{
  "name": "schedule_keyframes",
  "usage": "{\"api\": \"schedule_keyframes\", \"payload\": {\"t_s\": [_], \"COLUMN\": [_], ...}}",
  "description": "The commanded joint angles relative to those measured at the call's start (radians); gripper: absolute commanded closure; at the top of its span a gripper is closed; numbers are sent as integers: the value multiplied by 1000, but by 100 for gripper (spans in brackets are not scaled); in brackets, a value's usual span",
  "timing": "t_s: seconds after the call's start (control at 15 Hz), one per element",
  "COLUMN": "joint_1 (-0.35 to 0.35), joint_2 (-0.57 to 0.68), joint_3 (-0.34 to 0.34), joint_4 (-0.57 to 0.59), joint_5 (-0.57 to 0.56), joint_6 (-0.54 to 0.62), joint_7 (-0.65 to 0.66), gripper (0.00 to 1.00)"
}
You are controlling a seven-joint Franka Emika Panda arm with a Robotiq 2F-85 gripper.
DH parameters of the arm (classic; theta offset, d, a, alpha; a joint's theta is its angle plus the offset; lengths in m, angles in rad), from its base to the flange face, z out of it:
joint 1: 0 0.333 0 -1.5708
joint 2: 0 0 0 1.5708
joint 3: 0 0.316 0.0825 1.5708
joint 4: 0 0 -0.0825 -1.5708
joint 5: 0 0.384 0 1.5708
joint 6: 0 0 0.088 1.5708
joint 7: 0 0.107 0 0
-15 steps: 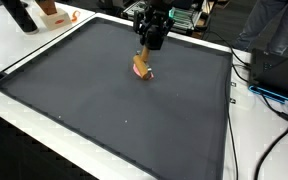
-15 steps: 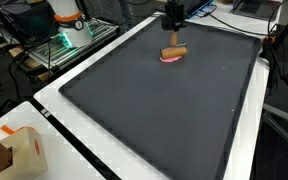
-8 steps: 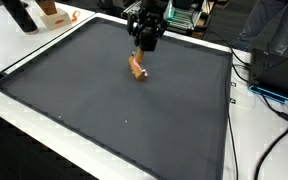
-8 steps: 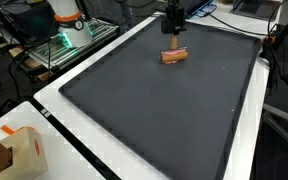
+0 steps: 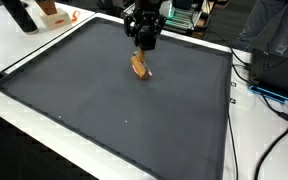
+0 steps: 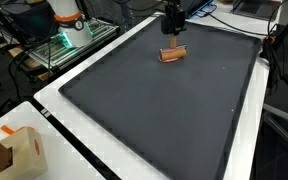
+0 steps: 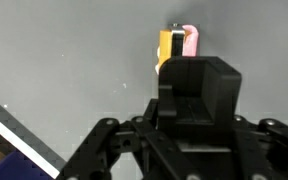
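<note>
A small wooden roller with pink dough under it is held by its handle in my gripper and rests on the dough, on the far part of the black mat. In the other exterior view the roller sits right below the gripper, low against the mat. From the wrist, the fingers of the gripper show as one dark mass, about half open on the handle. The wooden roller and the pink dough stick out past the fingertips. The grip point itself is hidden.
The mat lies on a white table. A cardboard box stands at a near corner, and a wire rack with green-lit equipment sits beside the table. Cables and dark boxes crowd one side.
The gripper has turned and shifted slightly, and the roller has turned with it, still on the dough. The pink dough shows in both exterior views.
</note>
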Motion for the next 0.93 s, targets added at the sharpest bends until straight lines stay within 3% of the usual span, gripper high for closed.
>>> {"api": "schedule_keyframes", "payload": {"t_s": [0.0,0.2,0.4,0.87], "joint_1": [-14,-12,-6,6], "joint_2": [30,21,13,1], "joint_3": [35,35,30,13], "joint_4": [-32,-27,-24,-13], "joint_5": [152,206,184,-37], "joint_6": [-67,-111,-158,-299], "joint_7": [-129,-191,-188,-16], "gripper": [76,76,76,76]}}
